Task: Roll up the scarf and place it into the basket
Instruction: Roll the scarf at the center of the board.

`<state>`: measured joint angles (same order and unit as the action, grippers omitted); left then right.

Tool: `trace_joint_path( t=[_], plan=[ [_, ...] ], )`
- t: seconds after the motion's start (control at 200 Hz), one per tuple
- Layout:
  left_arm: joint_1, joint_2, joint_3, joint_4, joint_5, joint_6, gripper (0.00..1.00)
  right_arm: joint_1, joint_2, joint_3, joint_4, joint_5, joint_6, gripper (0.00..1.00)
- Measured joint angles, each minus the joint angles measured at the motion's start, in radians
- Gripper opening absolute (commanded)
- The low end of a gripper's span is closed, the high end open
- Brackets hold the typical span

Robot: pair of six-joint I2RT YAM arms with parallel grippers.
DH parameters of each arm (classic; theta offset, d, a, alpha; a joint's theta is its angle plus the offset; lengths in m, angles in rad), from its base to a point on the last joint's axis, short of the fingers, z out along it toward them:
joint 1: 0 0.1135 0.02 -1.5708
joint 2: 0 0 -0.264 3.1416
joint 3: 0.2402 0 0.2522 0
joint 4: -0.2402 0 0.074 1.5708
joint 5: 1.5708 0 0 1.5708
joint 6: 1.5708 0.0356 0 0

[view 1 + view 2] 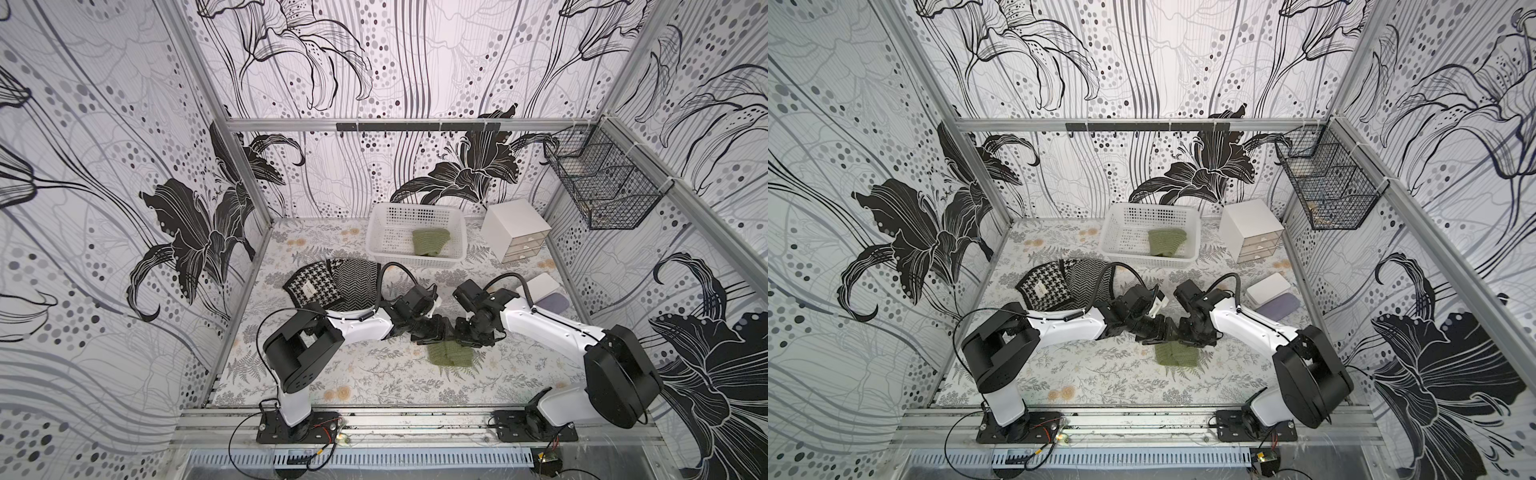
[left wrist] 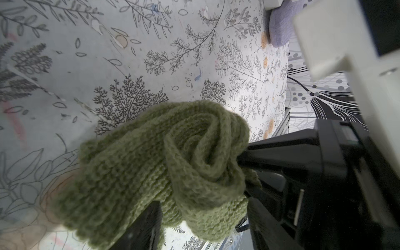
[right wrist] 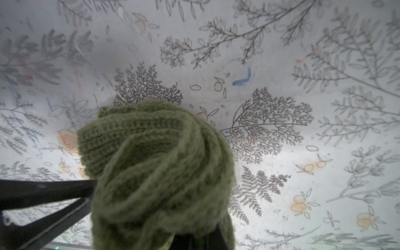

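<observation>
The rolled scarf (image 1: 451, 356) hides the right gripper's fingertips (wrist views too). The right gripper (image 1: 468, 337) is clamped tight on it, well apart from the basket (image 1: 415, 259); the left gripper (image 1: 430, 337) does not grip it yet.

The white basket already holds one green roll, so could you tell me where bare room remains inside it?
The basket is bare in its left half, between the left wall and the green roll; the scarf would probably fit there. The right half is crowded: the roll lies close by the right wall.
</observation>
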<state>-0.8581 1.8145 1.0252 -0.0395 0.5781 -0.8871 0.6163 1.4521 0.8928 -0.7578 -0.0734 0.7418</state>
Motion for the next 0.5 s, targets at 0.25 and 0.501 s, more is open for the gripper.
trace_joint_path(
  t=[0.25, 0.501],
  plan=[
    [0.003, 0.049, 0.011, 0.007, 0.007, -0.004, 0.00, 0.000, -0.002, 0.000, 0.058, 0.031, 0.051, 0.18],
    [0.055, 0.033, -0.069, 0.040, 0.006, -0.008, 0.00, -0.017, -0.105, -0.013, 0.043, 0.074, 0.055, 0.55]
  ],
)
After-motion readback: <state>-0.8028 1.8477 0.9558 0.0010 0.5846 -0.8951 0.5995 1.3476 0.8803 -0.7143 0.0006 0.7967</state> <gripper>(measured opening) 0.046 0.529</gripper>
